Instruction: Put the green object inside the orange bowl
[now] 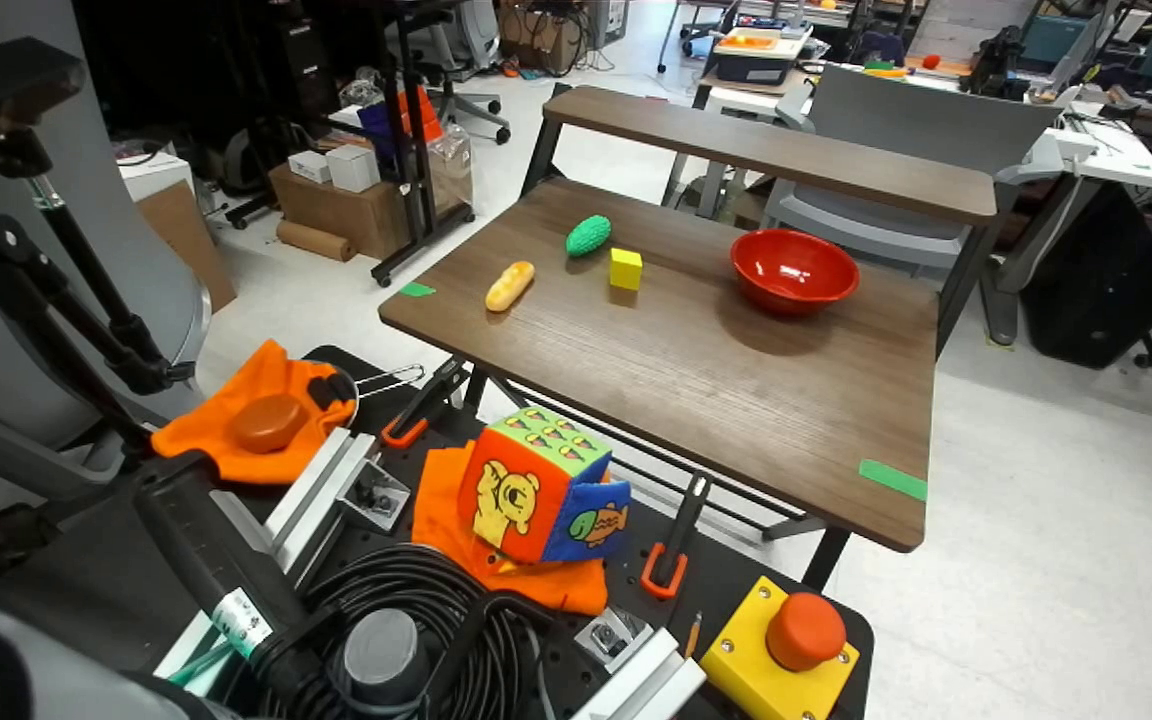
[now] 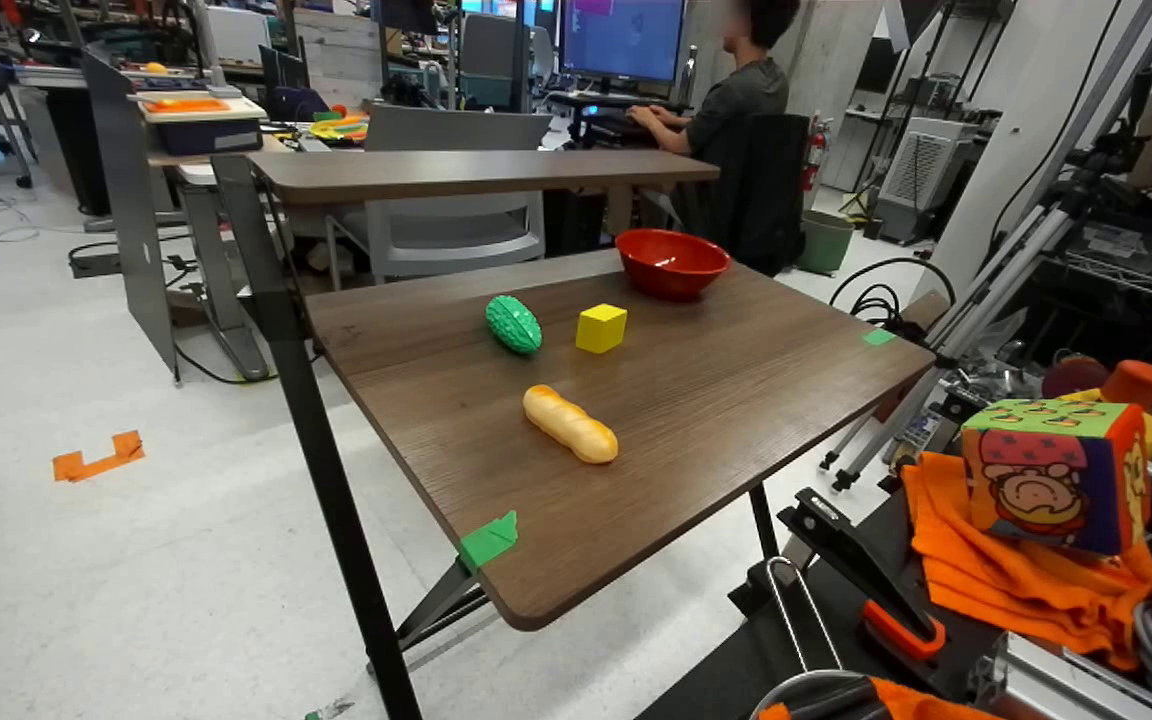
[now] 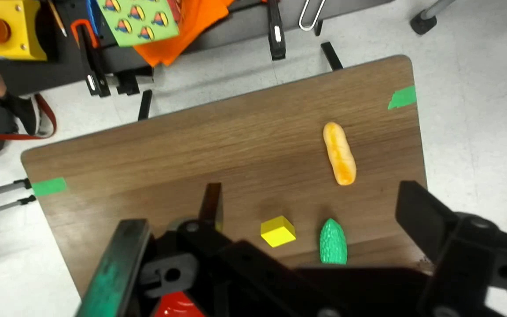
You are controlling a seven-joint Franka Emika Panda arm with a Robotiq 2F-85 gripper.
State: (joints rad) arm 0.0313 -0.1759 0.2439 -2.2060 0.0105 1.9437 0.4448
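Note:
The green object (image 1: 589, 236) is a bumpy, chunky oval lying on the brown table, also seen in an exterior view (image 2: 514, 324). In the wrist view the green object (image 3: 333, 243) is partly hidden by the gripper body. The red-orange bowl (image 1: 794, 272) stands upright on the table, also in an exterior view (image 2: 671, 264). Only a sliver of the bowl (image 3: 177, 307) shows in the wrist view. My gripper (image 3: 310, 196) is open, its fingers wide apart above the table, holding nothing. The gripper is not visible in the exterior views.
A yellow cube (image 1: 625, 269) sits beside the green object, on the bowl's side. A bread-like item (image 1: 510, 287) lies nearer the table's corner. A raised shelf (image 1: 766, 150) runs along the table's back edge. Green tape (image 1: 893, 479) marks a front corner.

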